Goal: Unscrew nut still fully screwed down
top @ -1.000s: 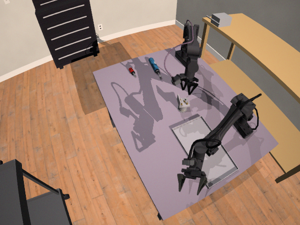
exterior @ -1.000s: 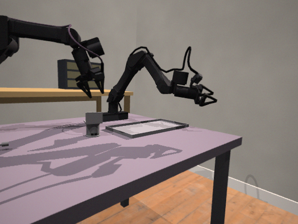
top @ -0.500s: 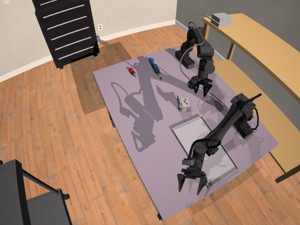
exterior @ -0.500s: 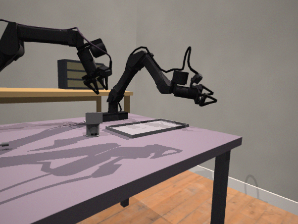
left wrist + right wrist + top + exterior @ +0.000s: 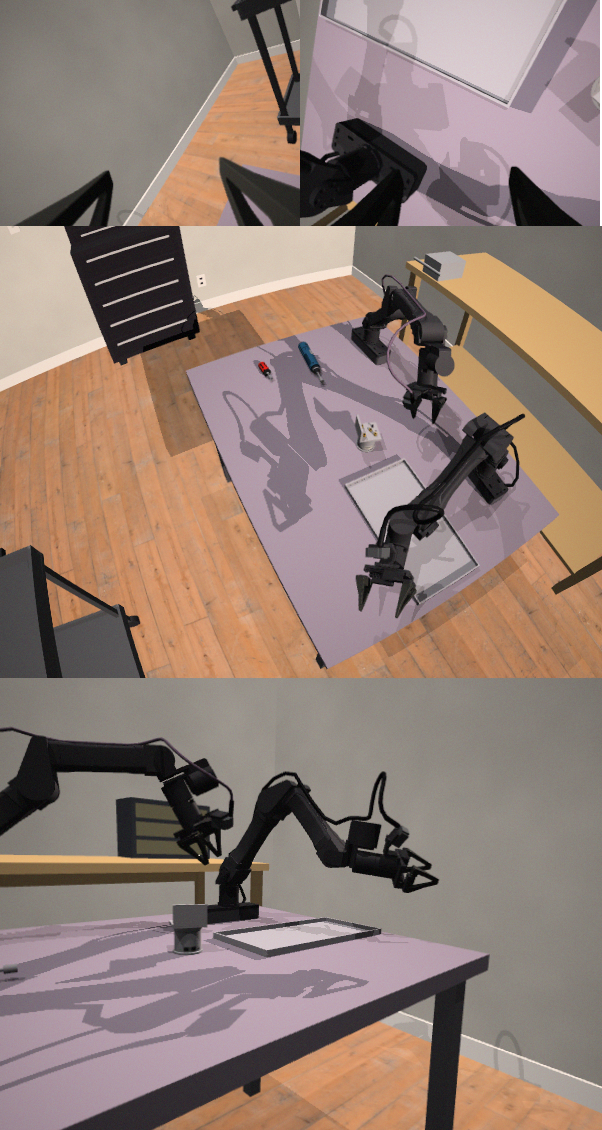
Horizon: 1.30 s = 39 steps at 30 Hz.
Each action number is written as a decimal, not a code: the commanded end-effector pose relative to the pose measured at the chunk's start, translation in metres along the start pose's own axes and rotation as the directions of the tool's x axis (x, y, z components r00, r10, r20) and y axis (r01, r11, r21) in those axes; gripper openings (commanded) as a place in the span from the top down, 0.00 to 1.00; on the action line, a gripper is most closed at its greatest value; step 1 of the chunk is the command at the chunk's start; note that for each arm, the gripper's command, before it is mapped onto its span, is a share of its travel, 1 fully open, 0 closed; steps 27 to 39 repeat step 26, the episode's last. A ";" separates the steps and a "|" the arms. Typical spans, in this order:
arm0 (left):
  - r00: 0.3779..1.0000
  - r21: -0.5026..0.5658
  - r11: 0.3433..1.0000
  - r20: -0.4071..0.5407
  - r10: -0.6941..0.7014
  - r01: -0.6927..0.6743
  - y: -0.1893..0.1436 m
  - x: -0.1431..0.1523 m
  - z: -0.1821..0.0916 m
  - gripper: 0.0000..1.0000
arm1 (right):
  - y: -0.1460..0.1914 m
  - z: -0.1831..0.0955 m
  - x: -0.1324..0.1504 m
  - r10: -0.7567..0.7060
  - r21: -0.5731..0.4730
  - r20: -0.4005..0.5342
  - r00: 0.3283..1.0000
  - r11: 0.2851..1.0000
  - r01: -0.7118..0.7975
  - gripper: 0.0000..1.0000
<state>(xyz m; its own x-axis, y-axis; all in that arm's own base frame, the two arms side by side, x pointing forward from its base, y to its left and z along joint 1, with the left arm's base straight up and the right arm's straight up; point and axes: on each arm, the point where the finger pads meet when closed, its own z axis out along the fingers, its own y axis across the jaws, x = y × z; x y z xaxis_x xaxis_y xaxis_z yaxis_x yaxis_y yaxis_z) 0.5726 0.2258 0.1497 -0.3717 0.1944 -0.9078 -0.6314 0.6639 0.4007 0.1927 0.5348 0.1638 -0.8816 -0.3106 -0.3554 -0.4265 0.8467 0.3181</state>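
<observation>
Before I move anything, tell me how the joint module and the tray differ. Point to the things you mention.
The joint module (image 5: 367, 445) (image 5: 187, 940) (image 5: 597, 95) stands upright, while the tray (image 5: 387, 496) (image 5: 280, 936) (image 5: 465, 40) lies flat. The joint module is narrow and rounded; the tray is broad and rectangular. Both rest on the purple table, and neither is gripped.

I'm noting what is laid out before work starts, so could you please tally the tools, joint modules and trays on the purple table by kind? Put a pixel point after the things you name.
Electric nut driver with long, dark blue barrel (image 5: 309, 357): 1
Small red-and-black handled tool (image 5: 264, 369): 1
White joint module with upright plate (image 5: 367, 440) (image 5: 187, 940): 1
Shallow rectangular pale tray (image 5: 385, 498) (image 5: 270, 952) (image 5: 420, 63): 1
Total: 4
</observation>
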 end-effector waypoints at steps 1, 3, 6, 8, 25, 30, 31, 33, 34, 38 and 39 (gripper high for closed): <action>1.000 -0.013 1.000 0.025 -0.011 0.011 0.006 -0.017 0.003 0.14 | 0.017 -0.028 -0.007 -0.022 -0.045 0.049 0.999 0.999 0.024 0.35; 1.000 -0.013 1.000 0.025 -0.011 0.011 0.006 -0.017 0.003 0.14 | 0.018 -0.029 -0.007 -0.022 -0.049 0.046 0.999 0.998 0.024 0.35; 1.000 -0.013 1.000 0.025 -0.011 0.011 0.006 -0.017 0.003 0.14 | 0.014 -0.028 -0.011 -0.012 -0.045 0.048 0.999 0.999 0.014 0.35; 1.000 -0.013 1.000 0.025 -0.011 0.011 0.006 -0.017 0.003 0.14 | 0.011 -0.028 -0.013 -0.007 -0.041 0.051 0.999 0.999 0.009 0.35; 1.000 -0.013 1.000 0.025 -0.011 0.011 0.006 -0.017 0.003 0.14 | 0.014 -0.029 -0.013 -0.010 -0.048 0.056 0.998 0.999 0.013 0.35; 1.000 -0.013 1.000 0.025 -0.011 0.011 0.006 -0.017 0.003 0.14 | 0.014 -0.029 -0.013 -0.010 -0.048 0.056 0.998 0.999 0.013 0.35; 1.000 -0.013 1.000 0.025 -0.011 0.011 0.006 -0.017 0.003 0.14 | 0.014 -0.029 -0.013 -0.010 -0.048 0.056 0.998 0.999 0.013 0.35; 1.000 -0.013 1.000 0.025 -0.011 0.011 0.006 -0.017 0.003 0.14 | 0.014 -0.029 -0.013 -0.010 -0.048 0.056 0.998 0.999 0.013 0.35; 1.000 -0.013 1.000 0.025 -0.011 0.011 0.006 -0.017 0.003 0.14 | 0.014 -0.029 -0.013 -0.010 -0.048 0.056 0.998 0.999 0.013 0.35; 1.000 -0.013 1.000 0.025 -0.011 0.011 0.006 -0.017 0.003 0.14 | 0.014 -0.029 -0.013 -0.010 -0.048 0.056 0.998 0.999 0.013 0.35; 1.000 -0.013 1.000 0.025 -0.011 0.011 0.006 -0.017 0.003 0.14 | 0.014 -0.029 -0.013 -0.010 -0.048 0.056 0.998 0.999 0.013 0.35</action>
